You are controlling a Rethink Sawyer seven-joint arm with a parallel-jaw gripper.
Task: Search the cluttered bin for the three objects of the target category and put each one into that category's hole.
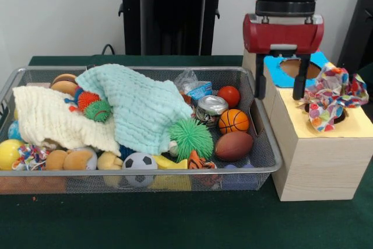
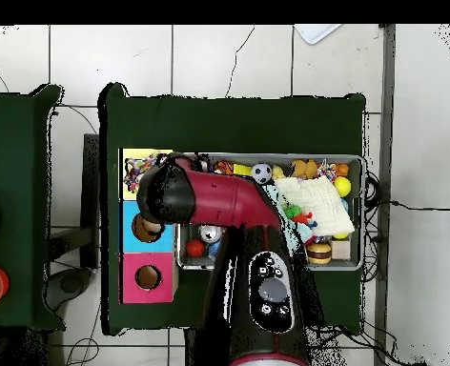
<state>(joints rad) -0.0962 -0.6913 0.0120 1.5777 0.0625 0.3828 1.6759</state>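
Observation:
A white fabric piece with coloured spots [image 1: 331, 94] lies bunched on the yellow top of the wooden box [image 1: 355, 126], over its hole [image 1: 342, 115], which shows only as dark slivers. It also shows in the overhead view [image 2: 133, 174]. My gripper [image 1: 280, 93] hangs open and empty just left of the fabric, over the blue-topped box's hole [image 1: 298, 68]. The silver wire-mesh bin [image 1: 140, 69] is full of toys. A small knotted piece with a similar coloured print [image 1: 29, 157] lies at its front left corner.
A mint cloth [image 1: 140, 106] and a cream cloth [image 1: 52, 116] cover the bin's middle and left. Balls, a green spiky ball [image 1: 191, 138], a can [image 1: 210, 108] and a brown football [image 1: 233, 146] lie on the right. The red-topped box [image 2: 148, 278] stands beyond the blue one.

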